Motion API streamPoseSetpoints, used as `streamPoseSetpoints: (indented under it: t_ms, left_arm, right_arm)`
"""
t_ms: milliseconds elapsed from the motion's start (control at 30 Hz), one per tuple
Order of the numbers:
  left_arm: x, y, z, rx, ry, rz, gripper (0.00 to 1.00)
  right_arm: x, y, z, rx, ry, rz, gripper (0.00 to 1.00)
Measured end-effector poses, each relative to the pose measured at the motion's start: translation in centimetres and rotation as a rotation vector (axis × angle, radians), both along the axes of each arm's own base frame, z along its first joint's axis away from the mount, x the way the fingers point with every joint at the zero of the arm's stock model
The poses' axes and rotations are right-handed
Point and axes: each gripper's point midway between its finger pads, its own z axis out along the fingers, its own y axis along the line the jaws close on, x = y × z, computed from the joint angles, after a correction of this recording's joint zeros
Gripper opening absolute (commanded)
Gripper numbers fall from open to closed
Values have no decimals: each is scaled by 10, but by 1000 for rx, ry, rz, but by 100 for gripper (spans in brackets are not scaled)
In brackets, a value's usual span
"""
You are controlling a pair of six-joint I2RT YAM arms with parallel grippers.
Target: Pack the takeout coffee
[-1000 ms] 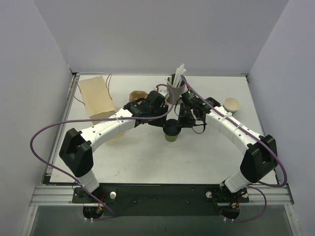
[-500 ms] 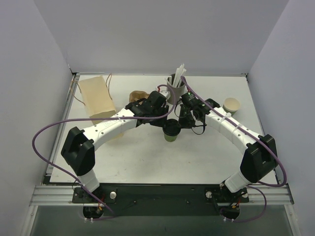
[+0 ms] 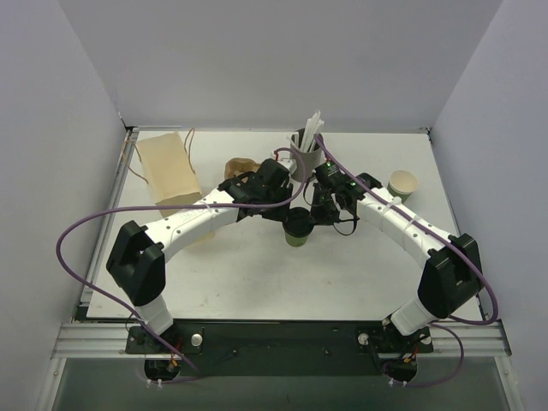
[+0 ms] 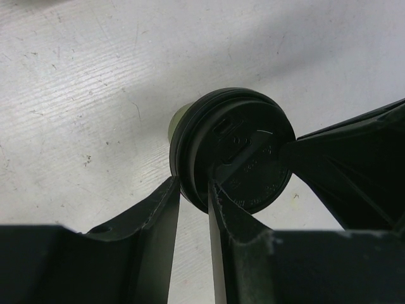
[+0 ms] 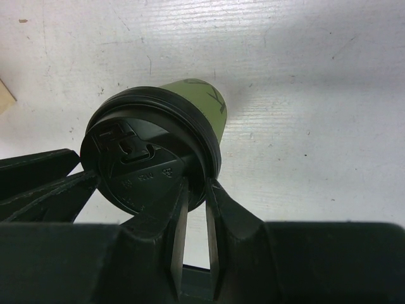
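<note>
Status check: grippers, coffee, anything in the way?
Right gripper pinching black lid at the rim. Left gripper straddling same rim, grip unclear. Green cup upright, lidded. Straw cup close behind.

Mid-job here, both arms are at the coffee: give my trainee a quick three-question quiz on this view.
1. True or false: the black lid sits on the green cup.
2. On the table, the brown paper bag lies at the A) far left corner, B) near right corner, C) centre.
3. Which part do the fingers of the left gripper and the right gripper both straddle?
Key: 1 true; 2 A; 3 the lid's rim.
</note>
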Motion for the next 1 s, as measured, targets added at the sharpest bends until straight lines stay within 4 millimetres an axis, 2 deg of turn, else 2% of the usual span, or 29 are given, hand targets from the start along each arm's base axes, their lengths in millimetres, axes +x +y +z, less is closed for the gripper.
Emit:
streamPoseSetpoints:
  t_ms: [133, 267, 400, 433, 500, 533, 733, 833, 1000]
  left_arm:
    - [-1, 1, -3, 4, 4, 1, 34]
    - [-1, 1, -3, 3, 2, 0, 38]
    - [-1, 1, -3, 5, 2, 0, 46]
    - [0, 1, -3, 6, 1, 0, 47]
    - [1, 2, -1, 10, -3, 4, 48]
    - [2, 4, 1, 13, -6, 10, 49]
    - [18, 25, 26, 33, -60, 95, 49]
    - [21, 40, 40, 31, -80, 147, 49]
    - [23, 57, 53, 9, -100, 200, 49]
  right_arm:
    - [0, 0, 0, 0, -1, 1, 14]
    - [1, 0, 3, -6, -6, 9, 22]
    - [6, 1, 14, -19, -42, 34, 34]
    - [8, 2, 18, -21, -55, 41, 40]
    - [11, 5, 24, -33, -82, 63, 46]
    - [12, 6, 27, -40, -96, 76, 52]
    - [9, 13, 32, -88, -137, 162, 71]
    - [6, 16, 30, -108, -135, 201, 77]
    - [8, 27, 27, -126, -134, 251, 78]
